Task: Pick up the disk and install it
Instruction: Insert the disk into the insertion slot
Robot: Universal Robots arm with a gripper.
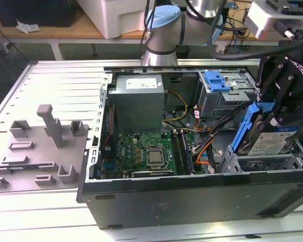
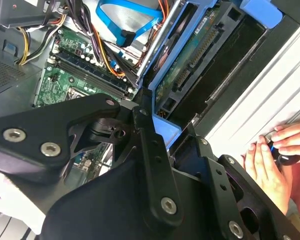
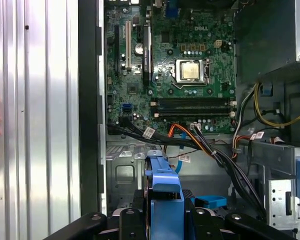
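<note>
Disk (image 1: 268, 142): silver metal, white-and-blue label, blue carrier.
Gripper (image 1: 272, 120): black.
Motherboard (image 1: 141, 148): green.
Case (image 1: 192, 201): dark grey.
Bracket (image 1: 217, 80): blue.
Cables (image 3: 190, 134): orange, black.
Table (image 1: 55, 75): silver, ribbed.
Fixture (image 1: 45, 146), table's edge: plain grey.

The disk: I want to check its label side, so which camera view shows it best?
The exterior view: the disk tilts there with its labelled face and blue carrier edge visible, gripped by the claw. The second wrist view shows its circuit-board underside; the first wrist view shows its blue carrier end-on.
</note>
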